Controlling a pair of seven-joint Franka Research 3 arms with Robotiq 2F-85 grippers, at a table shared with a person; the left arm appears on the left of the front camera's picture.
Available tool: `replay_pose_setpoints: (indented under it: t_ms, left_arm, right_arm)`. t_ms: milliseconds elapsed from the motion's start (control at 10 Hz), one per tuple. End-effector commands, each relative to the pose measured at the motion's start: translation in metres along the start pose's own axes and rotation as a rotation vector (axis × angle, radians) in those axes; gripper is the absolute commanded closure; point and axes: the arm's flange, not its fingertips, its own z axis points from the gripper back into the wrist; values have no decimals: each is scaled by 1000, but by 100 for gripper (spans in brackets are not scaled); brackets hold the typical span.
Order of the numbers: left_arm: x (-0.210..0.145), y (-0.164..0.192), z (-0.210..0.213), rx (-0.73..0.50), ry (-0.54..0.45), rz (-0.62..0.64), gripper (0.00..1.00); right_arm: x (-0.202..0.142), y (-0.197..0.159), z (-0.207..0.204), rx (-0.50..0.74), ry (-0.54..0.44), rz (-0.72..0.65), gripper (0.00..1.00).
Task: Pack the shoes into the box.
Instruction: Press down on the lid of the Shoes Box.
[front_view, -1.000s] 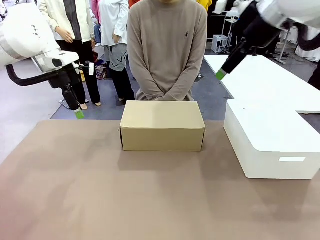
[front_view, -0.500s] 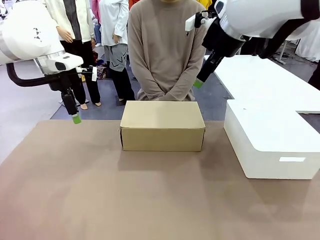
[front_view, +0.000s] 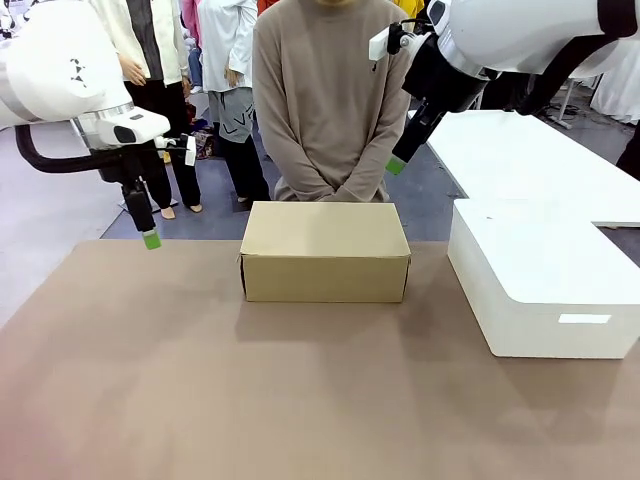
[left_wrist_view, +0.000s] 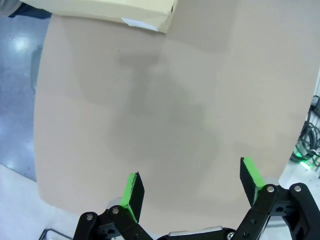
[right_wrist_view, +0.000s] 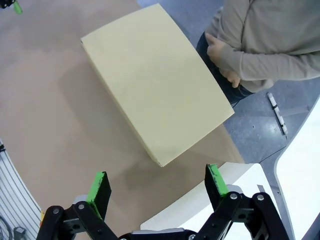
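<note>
Sitting closed, box (front_view: 325, 250) between raised end effectors.

Both my arms are up in the air, left gripper (left_wrist_view: 192, 192) and right gripper (right_wrist_view: 157, 187) spread wide, nothing in either.

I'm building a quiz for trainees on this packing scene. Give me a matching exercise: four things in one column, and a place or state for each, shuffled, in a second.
1. cardboard shoebox
2. white box
3. left gripper
4. person's hands

A. clasped behind the table's far edge
B. open, above the table's far left corner
C. closed, middle of the table's far side
D. at the table's right edge

Pairs: 1-C, 2-D, 3-B, 4-A
</note>
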Motion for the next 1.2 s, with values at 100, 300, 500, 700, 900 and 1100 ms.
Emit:
replay_pose_setpoints:
  t_ms: [100, 300, 500, 700, 900, 1100]
  left_arm:
    - [-2, 1, 1, -16, -18, -15, 0]
    - [-2, 1, 1, -16, -18, -15, 0]
    - [-2, 1, 1, -16, -18, -15, 0]
    - [-2, 1, 1, -16, -18, -15, 0]
    - [-2, 1, 1, -16, -18, -15, 0]
    - [-2, 1, 1, -16, -18, -15, 0]
  right_arm:
    - [8, 1, -1, -5, 0, -69, 28]
    - [37, -8, -18, 15, 26, -142, 67]
    - [63, -23, -42, 19, 76, -220, 100]
    - [84, -36, -75, -8, 119, -295, 100]
    - [98, -47, -116, -6, 157, -347, 100]
    - [101, -55, -156, -44, 183, -380, 100]
